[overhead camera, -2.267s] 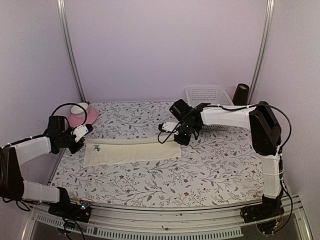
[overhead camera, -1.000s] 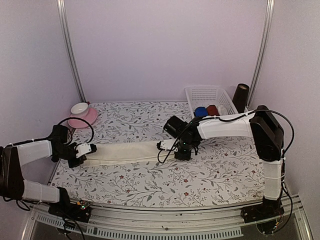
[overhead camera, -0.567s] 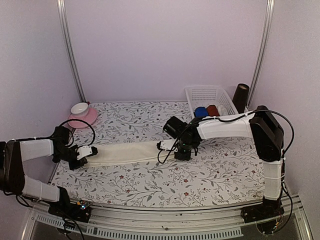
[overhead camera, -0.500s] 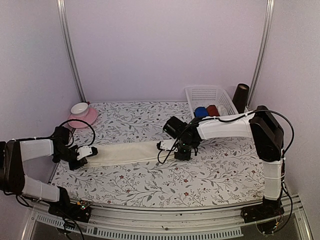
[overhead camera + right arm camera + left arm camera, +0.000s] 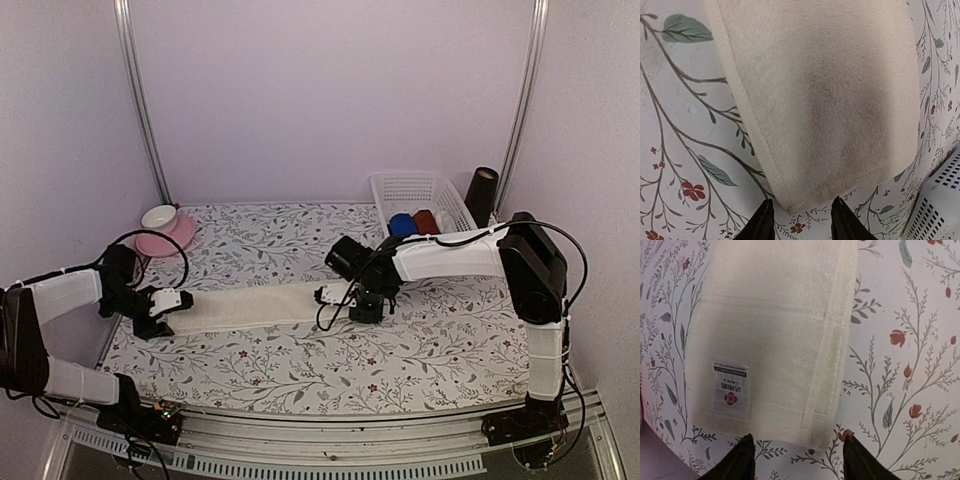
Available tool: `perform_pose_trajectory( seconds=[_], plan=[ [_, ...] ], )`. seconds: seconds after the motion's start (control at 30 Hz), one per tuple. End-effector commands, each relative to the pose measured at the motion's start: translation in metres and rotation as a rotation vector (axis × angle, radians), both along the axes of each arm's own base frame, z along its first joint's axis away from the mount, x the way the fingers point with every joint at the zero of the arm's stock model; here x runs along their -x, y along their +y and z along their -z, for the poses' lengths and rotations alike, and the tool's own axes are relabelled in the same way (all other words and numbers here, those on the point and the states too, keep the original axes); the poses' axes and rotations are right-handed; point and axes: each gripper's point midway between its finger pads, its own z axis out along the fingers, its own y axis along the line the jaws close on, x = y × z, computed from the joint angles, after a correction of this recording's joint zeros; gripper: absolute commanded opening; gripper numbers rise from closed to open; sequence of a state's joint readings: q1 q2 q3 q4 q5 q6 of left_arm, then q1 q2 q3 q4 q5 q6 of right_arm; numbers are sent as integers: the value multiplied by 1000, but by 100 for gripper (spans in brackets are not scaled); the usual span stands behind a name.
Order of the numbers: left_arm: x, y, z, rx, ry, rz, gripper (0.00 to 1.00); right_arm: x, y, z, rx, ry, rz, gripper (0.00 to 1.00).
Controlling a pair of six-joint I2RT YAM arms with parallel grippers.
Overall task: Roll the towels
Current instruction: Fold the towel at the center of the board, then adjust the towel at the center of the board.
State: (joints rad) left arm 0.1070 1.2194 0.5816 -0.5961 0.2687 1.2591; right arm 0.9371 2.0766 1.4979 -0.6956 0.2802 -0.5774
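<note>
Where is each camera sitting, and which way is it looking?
Top external: high behind the arms, looking down over the table; both arms show, one at each end of the cream towel.
Left wrist: on the left arm, looking down at the towel's labelled end; the open left jaws show at the bottom.
Right wrist: on the right arm, looking down at the towel's other end, white basket beside; the open right jaws show.
Shared: all three see the cream towel.

cream towel [image 5: 771, 335]: label [image 5: 730, 389] print unreadable | basket [image 5: 943, 201]: cut off at corner
</note>
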Motion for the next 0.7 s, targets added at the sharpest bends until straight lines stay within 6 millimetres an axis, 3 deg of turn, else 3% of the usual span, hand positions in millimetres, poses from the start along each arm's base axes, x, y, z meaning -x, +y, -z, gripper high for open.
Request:
perform_pose_trajectory(
  seconds=[0.0,0.13,0.3,0.37,0.47,0.57,0.67],
  plan=[
    [4,1,-21,15,7,26,67,9,-9,-14,17,4,10,45],
    [-13,7,-41,53,-47,-12,81,12,-2,-42,-70,6,15,56],
    [-63,4,-69,200,-149,-166,85,-7,23,-76,-244,-36,62,64],
    [-73,-4,-73,284,-124,-198,78,-18,33,-79,-293,-46,99,61],
    [-83,-12,-70,359,-62,-245,60,-36,41,-73,-353,-22,184,46],
    [-92,-11,-52,350,-3,-301,36,-49,44,-56,-370,2,260,36],
    [-92,-6,-30,315,47,-336,28,-55,43,-37,-355,17,301,33]
  ],
)
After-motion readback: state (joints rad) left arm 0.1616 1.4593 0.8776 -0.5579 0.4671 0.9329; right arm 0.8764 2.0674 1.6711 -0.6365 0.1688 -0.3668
